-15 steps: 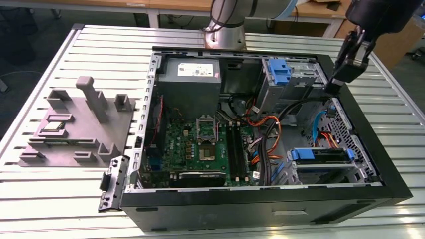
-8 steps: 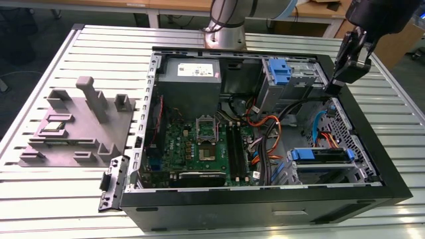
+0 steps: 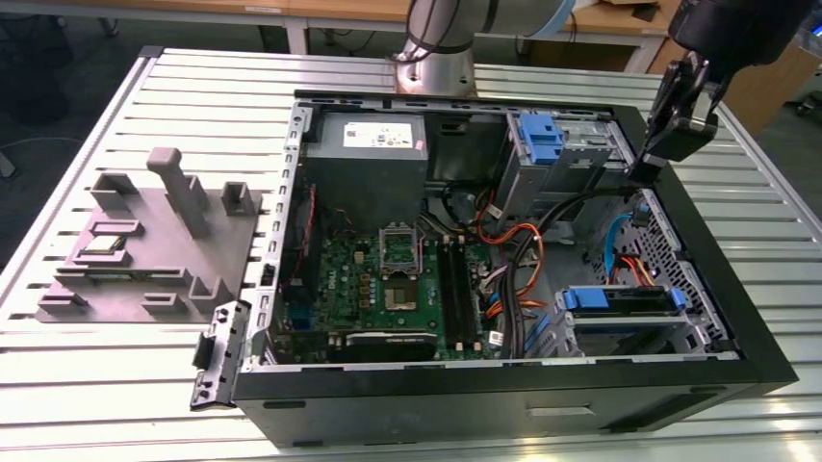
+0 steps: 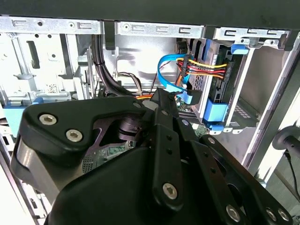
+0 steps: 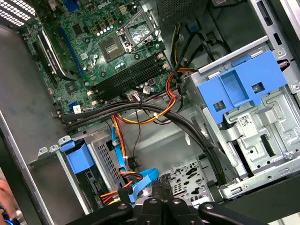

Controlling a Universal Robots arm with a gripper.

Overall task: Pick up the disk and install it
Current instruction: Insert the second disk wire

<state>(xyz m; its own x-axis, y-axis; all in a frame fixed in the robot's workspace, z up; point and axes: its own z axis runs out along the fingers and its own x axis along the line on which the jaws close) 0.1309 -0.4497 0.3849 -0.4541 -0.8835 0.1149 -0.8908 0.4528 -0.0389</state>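
The black two-finger gripper (image 3: 642,166) hangs just above the rim of the open black metal computer case (image 3: 757,356), its jaws seemingly pressed together on nothing, while the blue-railed silver-grey disk (image 3: 619,300) sits inside that case's metal drive cage with cables attached.

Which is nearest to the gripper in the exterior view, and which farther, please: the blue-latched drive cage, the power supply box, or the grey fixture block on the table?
1. Blue-latched drive cage, just toward the exterior view's left of the gripper.
2. Power supply box, farther left, at the case's back corner.
3. Grey fixture block, outside the case, far left.
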